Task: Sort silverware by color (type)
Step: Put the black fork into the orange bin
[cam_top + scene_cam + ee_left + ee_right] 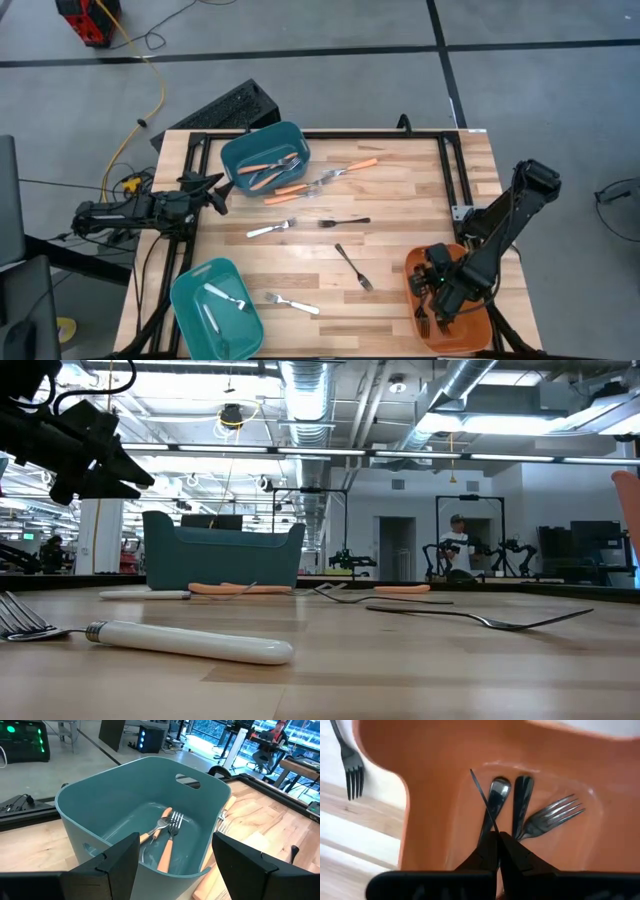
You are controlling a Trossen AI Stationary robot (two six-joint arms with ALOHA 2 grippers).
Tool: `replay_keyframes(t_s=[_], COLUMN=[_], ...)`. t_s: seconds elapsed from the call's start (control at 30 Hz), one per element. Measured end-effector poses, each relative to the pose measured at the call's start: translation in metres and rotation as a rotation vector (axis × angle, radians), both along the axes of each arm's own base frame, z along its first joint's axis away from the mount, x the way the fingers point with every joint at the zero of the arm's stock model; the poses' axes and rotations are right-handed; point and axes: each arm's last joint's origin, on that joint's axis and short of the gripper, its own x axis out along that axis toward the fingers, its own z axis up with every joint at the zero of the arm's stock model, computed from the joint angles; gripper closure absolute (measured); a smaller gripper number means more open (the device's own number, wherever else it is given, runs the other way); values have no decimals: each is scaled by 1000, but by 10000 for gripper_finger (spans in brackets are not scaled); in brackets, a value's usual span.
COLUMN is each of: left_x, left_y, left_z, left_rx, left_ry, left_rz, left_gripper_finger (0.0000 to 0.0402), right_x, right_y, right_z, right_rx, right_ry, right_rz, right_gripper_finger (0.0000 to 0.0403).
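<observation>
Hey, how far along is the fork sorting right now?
Partly done. Orange forks lie in the far teal bin, white forks in the near teal bin. The right gripper, over the orange bin, is shut on a black fork. Several forks still lie on the table.

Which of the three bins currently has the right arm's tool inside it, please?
The orange bin at the table's near right corner; the right tool is inside it, shut on a black fork. Both teal bins sit left.

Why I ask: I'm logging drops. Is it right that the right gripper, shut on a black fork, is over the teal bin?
Not quite: the right gripper, shut on a black fork, is over the orange bin, not a teal one, as the right wrist view shows.
</observation>
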Motion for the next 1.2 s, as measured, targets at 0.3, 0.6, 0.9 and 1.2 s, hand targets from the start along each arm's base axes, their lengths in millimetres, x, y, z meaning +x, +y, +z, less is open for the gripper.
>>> replay_keyframes(t_s=[0.3, 0.6, 0.9, 1.2], left_x=[0, 0, 0, 0], left_y=[0, 0, 0, 0], left_z=[0, 0, 0, 0], left_rx=[1, 2, 3, 4], left_ry=[1, 1, 2, 2], left_rz=[1, 4, 6, 8], left_gripper_finger=[167, 167, 167, 167], right_x=[-1, -3, -6, -5], right_y=[-5, -8, -11, -10], right_z=[-17, -34, -45, -45], right_rx=[0, 22, 58, 66], right_ry=[1, -13, 26, 25], right_rz=[-10, -10, -16, -9], right_gripper_finger=[376, 376, 371, 344])
